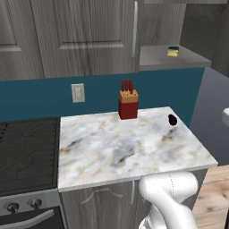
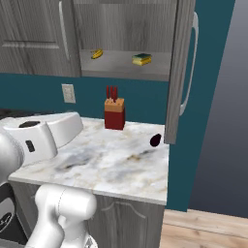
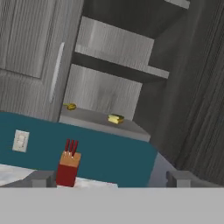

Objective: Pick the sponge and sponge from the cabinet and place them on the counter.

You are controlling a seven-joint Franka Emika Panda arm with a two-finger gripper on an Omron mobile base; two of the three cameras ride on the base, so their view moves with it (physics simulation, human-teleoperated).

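The rectangular sponge (image 2: 142, 59), yellow with a dark green scouring top, lies flat on the grey lower shelf (image 2: 121, 68) of the open wall cabinet (image 1: 80, 36), toward the shelf's right end and near its front edge; it also shows in the left base view (image 1: 172, 52) and the hand view (image 3: 115, 118). Judged from its look, it should be light, soft and springy, compressing under any squeeze, with a rough top and little chance of slipping or breaking; the sensible hold would be across its two long sides, low enough to catch the yellow body rather than just the thin green layer. To its left on the same shelf rests a small curved yellow thing (image 2: 97, 54), which reads as a banana rather than the second sponge; the tan sponge I cannot make out. The cabinet's right door (image 2: 181, 72) stands swung open beside the shelf, so an approach from the front looks safest. Below, on the marble tabletop (image 1: 129, 147), stand a red knife block (image 1: 128, 105) against the teal wall and a small dark object (image 1: 172, 120) near the right edge. The hand (image 3: 112, 178) is well short of the shelf, its fingers spread wide and holding nothing.
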